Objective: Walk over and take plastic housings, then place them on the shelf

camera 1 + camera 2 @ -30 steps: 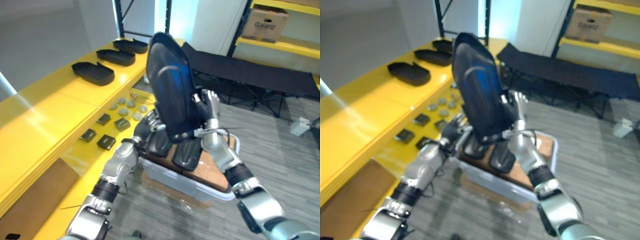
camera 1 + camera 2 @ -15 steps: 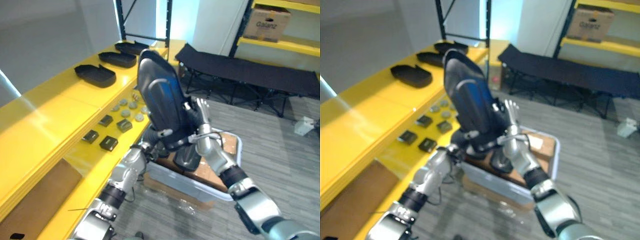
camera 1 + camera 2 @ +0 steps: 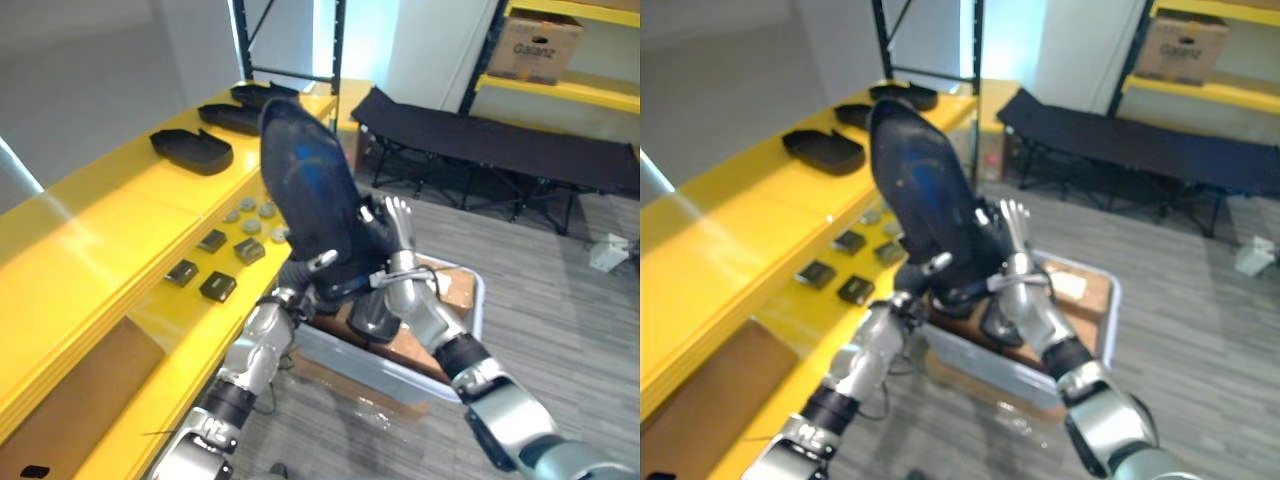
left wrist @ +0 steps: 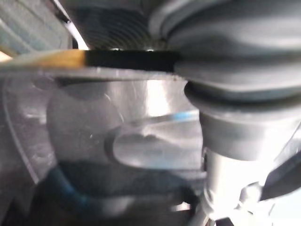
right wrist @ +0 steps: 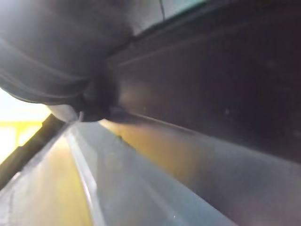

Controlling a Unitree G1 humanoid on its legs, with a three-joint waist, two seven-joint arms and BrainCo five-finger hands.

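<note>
A big black plastic housing (image 3: 310,190) stands up on end between my two hands, leaning toward the yellow shelf (image 3: 110,230). My right hand (image 3: 398,268) grips its lower right edge, thumb hooked round the rim and fingers up behind it. At the housing's lower left edge is my left hand (image 3: 290,297), its thumb across the front. More black housings (image 3: 372,320) lie in the clear bin (image 3: 350,360) below. Three housings (image 3: 190,148) rest in a row on the shelf's far part.
Small dark blocks (image 3: 215,285) and grey discs (image 3: 255,212) lie on the shelf's near edge beside the bin. A black folding cot (image 3: 480,140) stands behind the bin. A cardboard box (image 3: 530,45) sits on a yellow rack at the far right.
The housing has swung left toward the shelf and leans over more. My left hand has come onto its lower left edge, thumb over the front. The right hand has kept its grip.
</note>
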